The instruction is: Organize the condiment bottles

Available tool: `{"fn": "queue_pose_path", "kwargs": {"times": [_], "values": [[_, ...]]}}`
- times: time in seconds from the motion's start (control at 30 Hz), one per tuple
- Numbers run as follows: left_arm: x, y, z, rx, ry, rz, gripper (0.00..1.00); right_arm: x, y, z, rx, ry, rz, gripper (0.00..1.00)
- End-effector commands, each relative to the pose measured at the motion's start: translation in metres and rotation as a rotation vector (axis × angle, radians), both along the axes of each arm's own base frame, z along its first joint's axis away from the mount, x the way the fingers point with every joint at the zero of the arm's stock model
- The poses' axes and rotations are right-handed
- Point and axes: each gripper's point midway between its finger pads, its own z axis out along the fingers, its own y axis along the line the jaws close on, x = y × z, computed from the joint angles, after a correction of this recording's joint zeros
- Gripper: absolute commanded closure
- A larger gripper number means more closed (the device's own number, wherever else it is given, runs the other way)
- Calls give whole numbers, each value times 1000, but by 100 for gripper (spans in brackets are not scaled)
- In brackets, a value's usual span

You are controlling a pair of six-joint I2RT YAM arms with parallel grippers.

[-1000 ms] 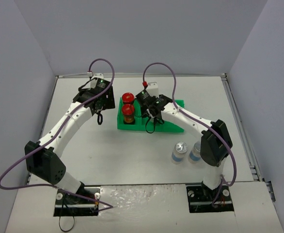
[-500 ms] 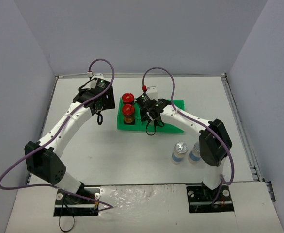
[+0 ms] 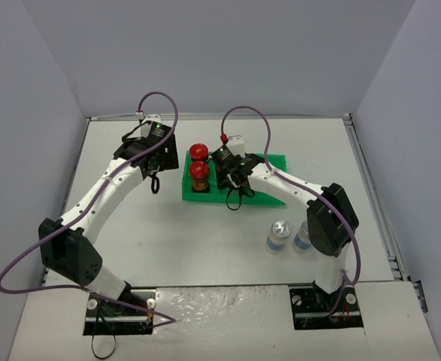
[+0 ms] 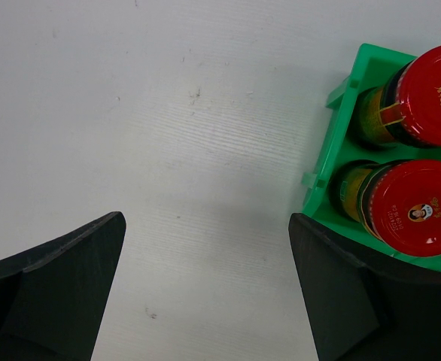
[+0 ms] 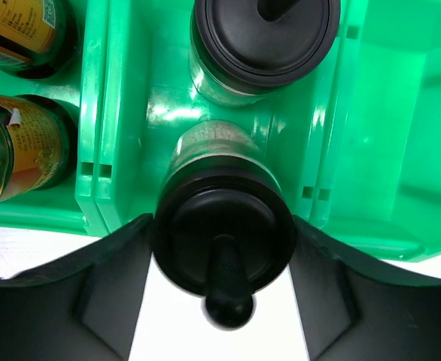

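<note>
The white table (image 3: pixel 205 241) sat boxed in by plain grey walls (image 3: pixel 205 53), with a green rack (image 3: pixel 269 197) toward its far side. You had both red-capped jars (image 4: pixel 431 94) (image 4: pixel 415 207) standing upright, one behind the other, in the rack's left compartment. Both black-capped jars were in the compartment next to it: the farther one (image 5: pixel 264 37) stood free, and the nearer one (image 5: pixel 217 154) rose between your right fingers (image 5: pixel 92 293). Those fingers sat tight against either side of its cap. The wrist view did not show whether they pressed it or stood just clear, so you could not tell if it was held. Your left fingers (image 4: pixel 55 286) were spread wide with nothing between them, over bare table just beside the rack's left wall. The two silver-capped jars (image 3: pixel 279 235) (image 3: pixel 303 237) stood side by side on the table outside the rack, near your right arm's base; the arm partly hid the second.
</note>
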Motion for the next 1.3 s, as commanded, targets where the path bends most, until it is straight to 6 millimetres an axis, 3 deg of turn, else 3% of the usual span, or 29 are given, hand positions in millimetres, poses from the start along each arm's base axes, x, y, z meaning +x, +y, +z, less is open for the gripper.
{"fn": "queue_pose_path", "kwargs": {"times": [0.0, 0.17, 0.4, 0.8, 0.93, 1.07, 1.2, 1.27], "values": [[6, 3, 20, -8, -60, 8, 12, 4, 3, 18, 25, -58, -16, 26], [5, 3, 20, -7, -60, 9, 12, 2, 4, 17, 10, -57, -14, 14], [5, 3, 20, -8, -58, 8, 12, 0, 7, 34, 5, -95, -9, 11], [9, 4, 25, -4, -77, 7, 12, -10, -2, 111, 60, -222, -19, 8], [10, 3, 27, -1, -78, 4, 12, -21, -19, 138, 75, -262, -47, 8], [11, 2, 29, -5, -81, 1, 12, -37, -43, 150, 63, -269, -83, 8], [12, 1, 31, -7, -85, -2, 12, -56, -60, 143, 67, -241, -97, 8], [11, 2, 31, -5, -84, -2, 12, -70, -70, 129, 61, -206, -103, 7]]}}
